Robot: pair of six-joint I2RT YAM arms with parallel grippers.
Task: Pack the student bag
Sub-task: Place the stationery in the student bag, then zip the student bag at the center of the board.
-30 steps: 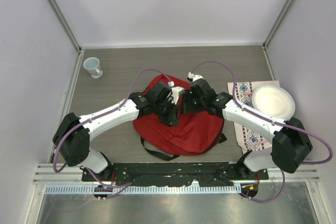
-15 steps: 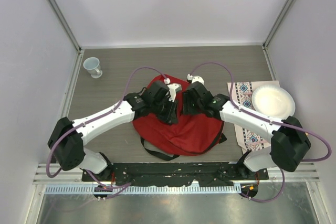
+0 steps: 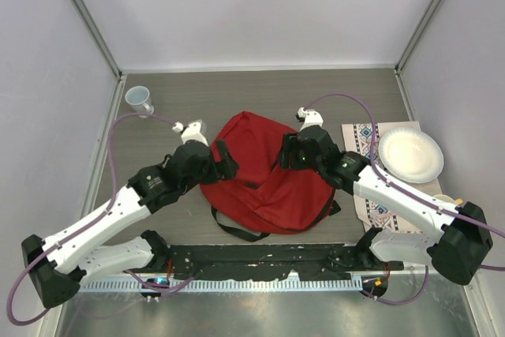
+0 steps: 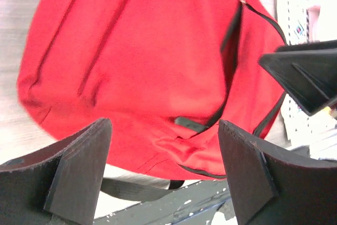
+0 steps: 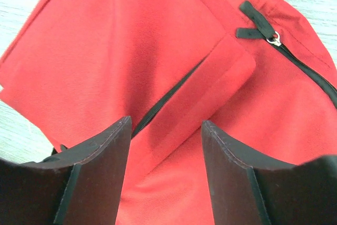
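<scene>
The student bag is a large red backpack with black zippers, lying flat in the middle of the table. My left gripper stands at its left edge, open wide and empty. In the left wrist view the bag lies beyond the gripper. My right gripper hovers over the bag's upper right part, open. Its fingers straddle a fold of red fabric beside a black zipper line, without pinching it. A zipper pull lies further ahead.
A pale blue cup stands at the far left. A white plate rests on a patterned cloth at the right. A black strap trails from the bag toward the arms' base rail. Walls enclose the table.
My left arm has pulled back to the left off the bag's middle, and its gripper has opened wide. The right gripper shifted slightly right and opened a little more.
</scene>
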